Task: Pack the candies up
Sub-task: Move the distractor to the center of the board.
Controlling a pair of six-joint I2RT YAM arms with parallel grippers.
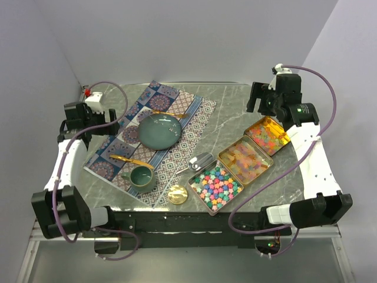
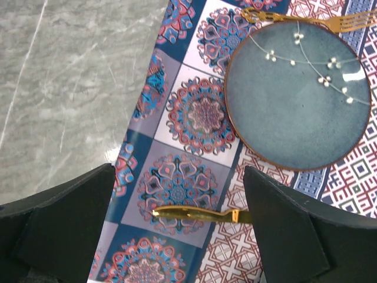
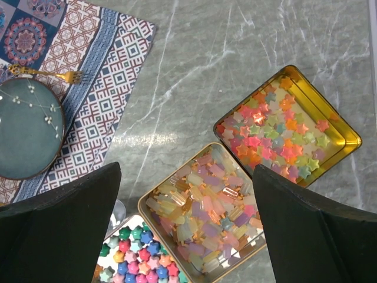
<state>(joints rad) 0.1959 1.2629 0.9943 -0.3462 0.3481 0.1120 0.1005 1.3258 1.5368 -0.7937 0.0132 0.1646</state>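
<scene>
The candies lie in three open tins on the right of the table. Opaque pastel stars fill the near tin [image 1: 215, 187], pale translucent pieces fill the middle tin [image 1: 245, 159], and glossy stars half fill the gold far tin [image 1: 267, 134]. My right gripper [image 3: 187, 171] hangs open high above the middle tin's candies [image 3: 218, 206], with the far tin's stars [image 3: 277, 132] and the near tin's stars [image 3: 138, 256] also below it. My left gripper [image 2: 178, 177] is open above the patterned placemat [image 2: 194, 112], holding nothing. From above, the left gripper [image 1: 82, 121] and right gripper [image 1: 265, 97] sit at the table's far sides.
On the placemat [image 1: 177, 153] stand a teal plate [image 1: 159, 130], a green cup [image 1: 141, 176], a gold fork [image 1: 171, 114] and a gold utensil [image 2: 200, 213]. A small clear scoop [image 1: 200, 161] and a gold round piece [image 1: 177, 194] lie by the near tin.
</scene>
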